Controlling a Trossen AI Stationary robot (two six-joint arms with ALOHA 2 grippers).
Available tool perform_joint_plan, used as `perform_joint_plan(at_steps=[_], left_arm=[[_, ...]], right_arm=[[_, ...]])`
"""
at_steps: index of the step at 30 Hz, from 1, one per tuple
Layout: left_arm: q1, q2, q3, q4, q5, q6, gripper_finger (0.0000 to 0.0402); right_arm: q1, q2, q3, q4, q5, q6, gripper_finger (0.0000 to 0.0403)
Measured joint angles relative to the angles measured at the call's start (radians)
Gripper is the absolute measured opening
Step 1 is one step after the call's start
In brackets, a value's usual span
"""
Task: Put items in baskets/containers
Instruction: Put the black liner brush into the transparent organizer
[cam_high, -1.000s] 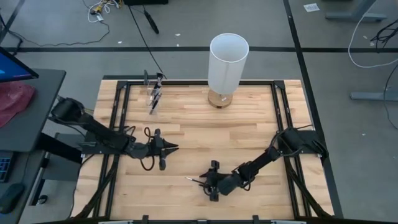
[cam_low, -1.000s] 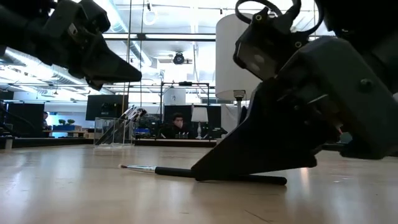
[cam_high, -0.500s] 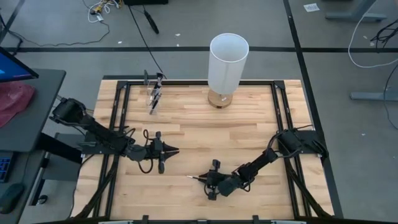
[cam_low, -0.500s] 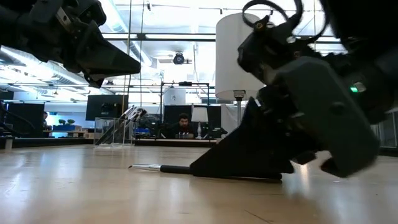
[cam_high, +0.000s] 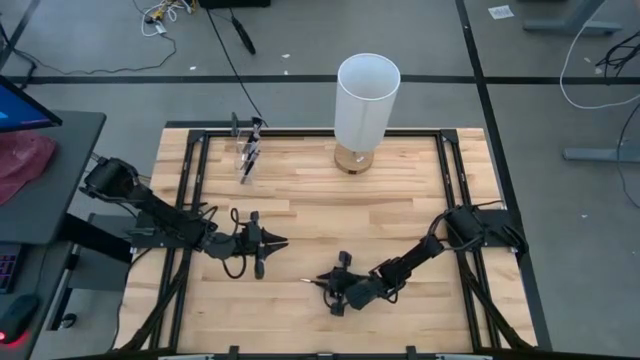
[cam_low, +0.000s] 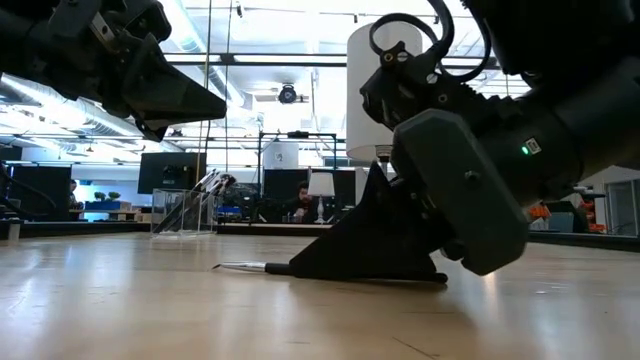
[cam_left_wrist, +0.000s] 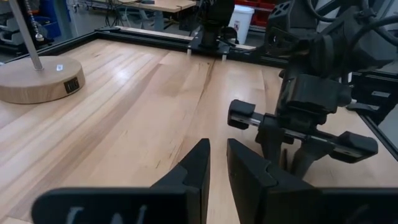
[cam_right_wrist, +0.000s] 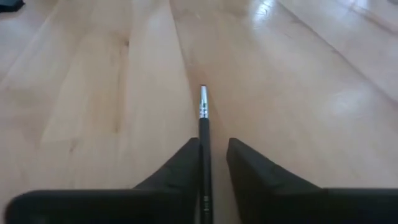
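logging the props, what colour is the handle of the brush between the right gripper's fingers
Black, with a silver metal ferrule; the brush shows best in the right wrist view.

One thin dark-handled brush (cam_right_wrist: 203, 127) lies flat on the wooden counter (cam_high: 330, 200), silver ferrule and pale tip exposed, handle between the right gripper's (cam_high: 335, 292) jaws. Clear cup (cam_high: 247, 150) stands at the counter's far-left edge, holding several brushes.

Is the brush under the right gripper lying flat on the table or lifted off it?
Lying flat: the brush rests along the table, its handle between the right gripper fingers.
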Motion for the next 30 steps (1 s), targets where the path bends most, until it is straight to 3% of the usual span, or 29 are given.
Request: perform_joint_plan(at_steps=[7,16,23,26,30], left_arm=[[0.000,0.000,0.000,-0.001,0.003,0.000,0.0055],[0.000,-0.001,0.000,-0.042,0.101,-0.022,0.0055],[-0.035,0.003,0.000,-0.085,0.121,-0.033,0.0055],[-0.056,0.022,0.001,-0.064,0.120,-0.028,0.0055],[-0.068,0.113,0.000,0.039,0.123,-0.026,0.0055]], right_arm=[[-0.002,-0.002,0.001,-0.025,-0.011,-0.028,0.0014],[0.001,-0.053,0.003,-0.137,-0.038,0.034,0.0008],[0.036,-0.155,-0.032,-0.240,0.108,0.073,0.0004],[0.048,-0.195,-0.100,-0.099,0.159,0.095,0.0003],[0.064,-0.221,-0.227,0.337,0.190,0.020,0.0001]])
